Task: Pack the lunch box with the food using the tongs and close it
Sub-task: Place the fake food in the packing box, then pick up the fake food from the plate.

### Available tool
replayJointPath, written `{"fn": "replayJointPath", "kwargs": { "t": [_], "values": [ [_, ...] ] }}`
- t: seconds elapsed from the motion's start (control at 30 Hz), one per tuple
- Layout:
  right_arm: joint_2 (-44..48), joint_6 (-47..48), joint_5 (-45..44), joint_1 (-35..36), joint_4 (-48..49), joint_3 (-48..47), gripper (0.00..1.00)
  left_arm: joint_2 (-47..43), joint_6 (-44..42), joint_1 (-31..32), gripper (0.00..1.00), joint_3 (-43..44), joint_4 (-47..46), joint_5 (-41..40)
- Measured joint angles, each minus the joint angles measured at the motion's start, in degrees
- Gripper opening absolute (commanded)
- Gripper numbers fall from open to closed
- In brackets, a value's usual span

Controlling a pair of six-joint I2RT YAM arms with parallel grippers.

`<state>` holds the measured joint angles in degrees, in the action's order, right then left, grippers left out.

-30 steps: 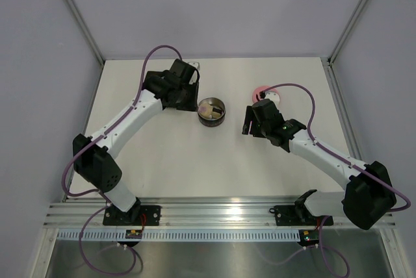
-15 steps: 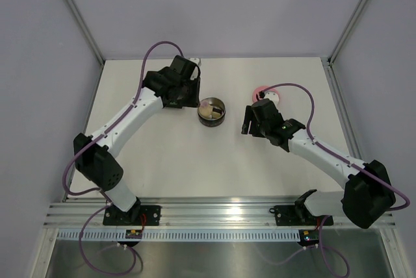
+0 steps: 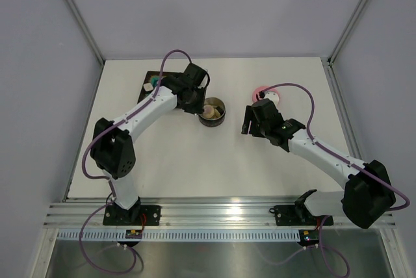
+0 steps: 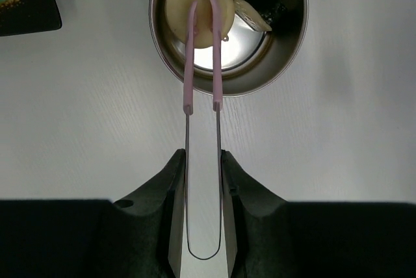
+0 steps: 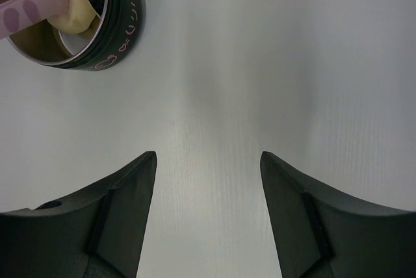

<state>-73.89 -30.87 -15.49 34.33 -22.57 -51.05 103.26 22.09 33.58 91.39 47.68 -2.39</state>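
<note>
Left wrist shows left end effector (image 4: 201, 158) clenched on tongs (image 4: 188, 63); right end effector (image 5: 208, 156) released; lunch box (image 5: 121, 26) lettering unreadable.

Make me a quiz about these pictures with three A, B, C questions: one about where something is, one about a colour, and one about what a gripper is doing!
1. Where is the pale round lump?
A. On the black tray
B. In the lunch box
C. On the bare table

2. What colour are the tips of the tongs?
A. Pink
B. Green
C. Blue

3. How is the right gripper?
A. Shut on a spoon
B. Shut on the tongs
C. Open and empty

Answers:
1 B: the lump sits inside the lunch box's rim, between the tongs' tips.
2 A: both thin arms end in pink sleeves.
3 C: its two fingers stand apart, with only table showing between them.
</note>
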Motion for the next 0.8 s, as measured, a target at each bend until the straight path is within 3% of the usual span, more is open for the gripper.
{"fn": "replayJointPath", "kwargs": {
  "t": [0.2, 0.6, 0.8],
  "values": [
    [0.0, -0.02, 0.0, 0.0, 0.0, 0.0, 0.73, -0.94, -0.24, 0.15, 0.0, 2.34, 1.44, -0.13],
    [0.0, -0.02, 0.07, 0.0, 0.02, 0.0, 0.73, -12.35, -2.25, -0.72, 0.0, 8.94, 4.79, -4.59],
    [0.02, -0.02, 0.04, 0.0, 0.0, 0.0, 0.73, -12.37, -1.95, -10.19, 0.04, 2.82, 3.48, -1.68]
  ]
}}
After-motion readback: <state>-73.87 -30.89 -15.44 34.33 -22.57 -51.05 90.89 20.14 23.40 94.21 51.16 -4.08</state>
